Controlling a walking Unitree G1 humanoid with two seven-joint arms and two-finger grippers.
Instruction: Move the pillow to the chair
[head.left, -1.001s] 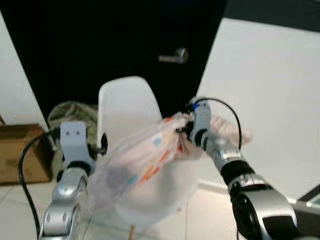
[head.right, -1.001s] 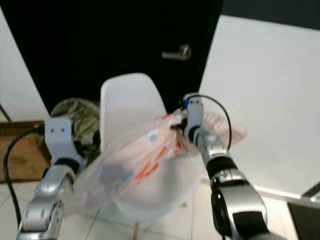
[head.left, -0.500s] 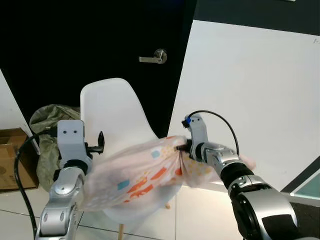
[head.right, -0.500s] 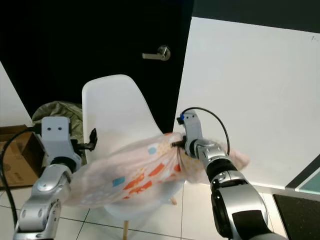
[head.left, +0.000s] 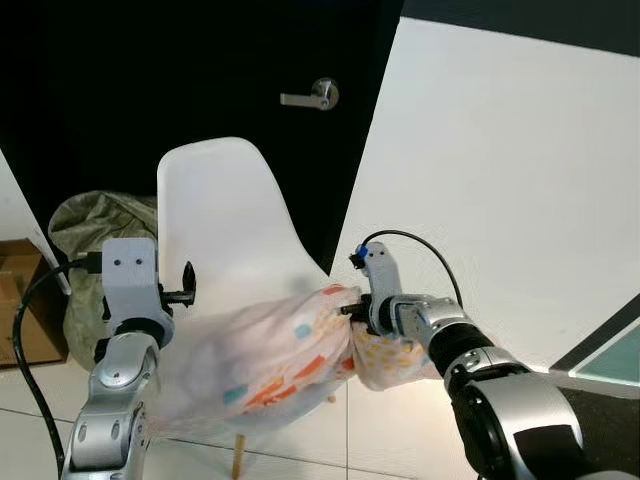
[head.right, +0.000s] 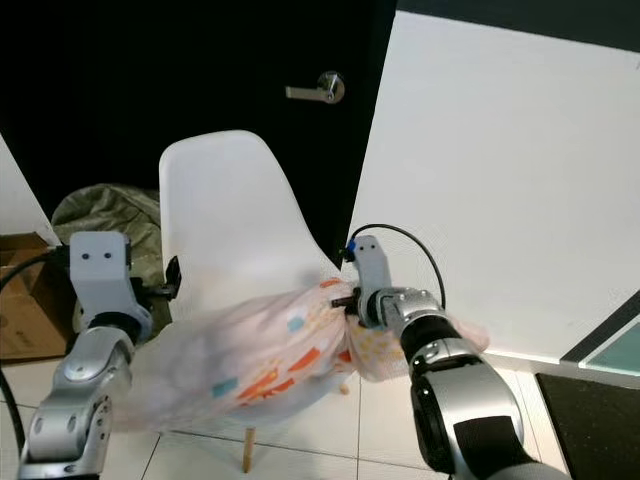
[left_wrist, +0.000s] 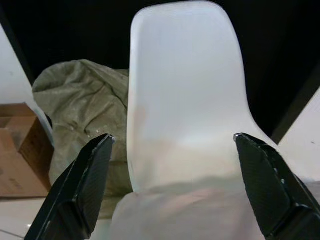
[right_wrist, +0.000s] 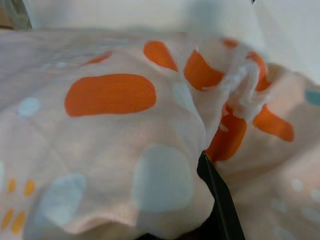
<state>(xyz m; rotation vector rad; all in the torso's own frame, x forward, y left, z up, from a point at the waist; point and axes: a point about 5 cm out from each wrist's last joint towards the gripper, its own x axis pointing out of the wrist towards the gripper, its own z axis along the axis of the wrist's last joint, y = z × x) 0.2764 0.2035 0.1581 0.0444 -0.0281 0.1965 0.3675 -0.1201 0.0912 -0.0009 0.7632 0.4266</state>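
Two grippers are working a patterned pillow (head.left: 270, 355) over the seat of a white shell chair (head.left: 220, 225). At about four o'clock from the chair back, the right gripper (head.left: 350, 310) is pinching bunched fabric tightly between its fingers. At about eight o'clock, the left gripper (left_wrist: 175, 180) is spreading its fingers wide above the pillow's far end, gripping nothing. Sagging between them, the pillow is looking light, soft and floppy; gathered corners seem the surest hold.

Black door (head.left: 180, 70) with silver lever handle (head.left: 312, 97), white wall (head.left: 500, 180), olive-green sack, possibly fabric (head.left: 95, 225), cardboard box (head.left: 18, 300)
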